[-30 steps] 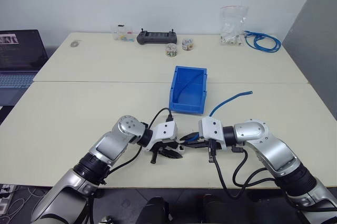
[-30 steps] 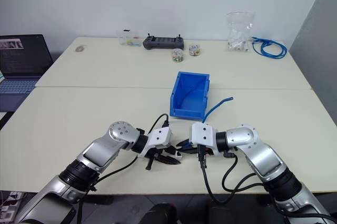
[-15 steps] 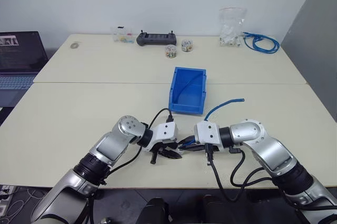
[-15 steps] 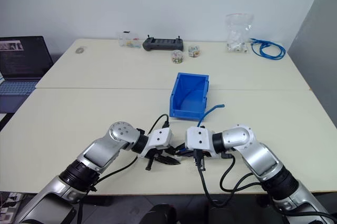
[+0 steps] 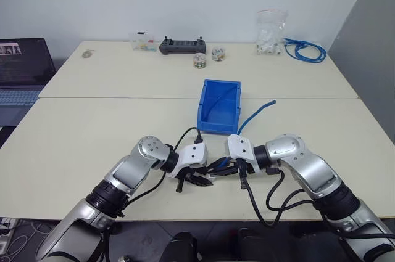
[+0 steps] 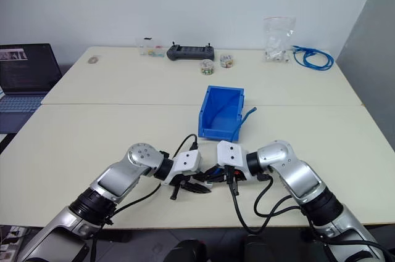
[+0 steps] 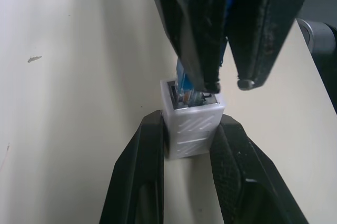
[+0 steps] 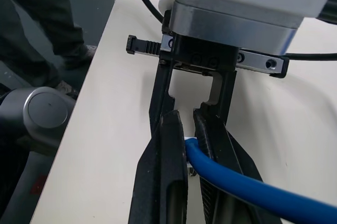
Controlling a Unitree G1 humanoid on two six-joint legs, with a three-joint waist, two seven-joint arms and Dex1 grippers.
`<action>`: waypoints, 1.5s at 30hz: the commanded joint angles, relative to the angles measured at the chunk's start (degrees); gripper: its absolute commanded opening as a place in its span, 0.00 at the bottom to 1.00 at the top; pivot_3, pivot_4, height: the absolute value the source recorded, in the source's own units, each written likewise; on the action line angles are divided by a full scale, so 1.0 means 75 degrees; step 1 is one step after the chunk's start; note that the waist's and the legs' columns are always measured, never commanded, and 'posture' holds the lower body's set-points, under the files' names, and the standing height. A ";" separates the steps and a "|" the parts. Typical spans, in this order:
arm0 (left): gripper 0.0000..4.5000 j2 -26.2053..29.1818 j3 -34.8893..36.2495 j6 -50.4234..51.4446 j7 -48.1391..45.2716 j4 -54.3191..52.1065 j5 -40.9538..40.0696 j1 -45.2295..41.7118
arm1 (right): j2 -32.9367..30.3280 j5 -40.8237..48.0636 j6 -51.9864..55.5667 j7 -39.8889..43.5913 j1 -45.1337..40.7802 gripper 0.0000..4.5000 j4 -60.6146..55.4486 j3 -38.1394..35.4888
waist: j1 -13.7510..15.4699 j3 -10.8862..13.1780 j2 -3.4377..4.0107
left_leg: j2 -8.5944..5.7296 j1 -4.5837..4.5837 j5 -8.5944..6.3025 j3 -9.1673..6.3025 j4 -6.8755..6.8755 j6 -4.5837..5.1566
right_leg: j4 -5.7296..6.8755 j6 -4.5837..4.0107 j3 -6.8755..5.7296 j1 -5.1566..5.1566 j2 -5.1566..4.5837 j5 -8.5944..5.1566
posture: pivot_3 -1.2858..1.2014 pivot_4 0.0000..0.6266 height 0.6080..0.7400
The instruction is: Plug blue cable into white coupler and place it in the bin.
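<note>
the white coupler (image 7: 192, 124) is a small, boxy block of white plastic with slanted ribs moulded into its side and a dark socket in its end face. it sits low and centre in the left wrist view, pinched between the two black fingers of the left end effector (image 7: 185, 174), which are closed on its sides. in the head views this meeting point lies in the lower middle of the frame, just above the front edge of the tabletop (image 5: 92, 126).

the blue cable (image 8: 237, 182) is a smooth, thin, light-blue strand. its plug end sits at the mouth of the coupler's socket, with a clear tip and small metal contacts just visible inside the opening; how deep it has gone in cannot be told. the right end effector (image 5: 223, 167) is closed on the cable just behind the plug, its fingers nearly touching the coupler. from there the loose strand rises toward the upper right and ends in the air near the right side of the bin (image 5: 210, 99).

the bin is bright blue, rectangular and open-topped, standing in the middle of the frame a little beyond both end effectors.
</note>
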 commanded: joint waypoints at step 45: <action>0.53 0.0369 0.1073 -0.0129 0.0170 -0.0473 -0.0245 0.1039 | 0.0426 0.0576 0.0644 -0.0156 0.0385 0.00 -0.0359 -0.0956 | -0.0152 -0.0118 0.0035 | 0.0013 0.0037 -0.0017 -0.0033 -0.0105 -0.0002 | -0.0018 -0.0024 -0.0024 0.0006 0.0001 -0.0063 | 0.52 0.24 1.00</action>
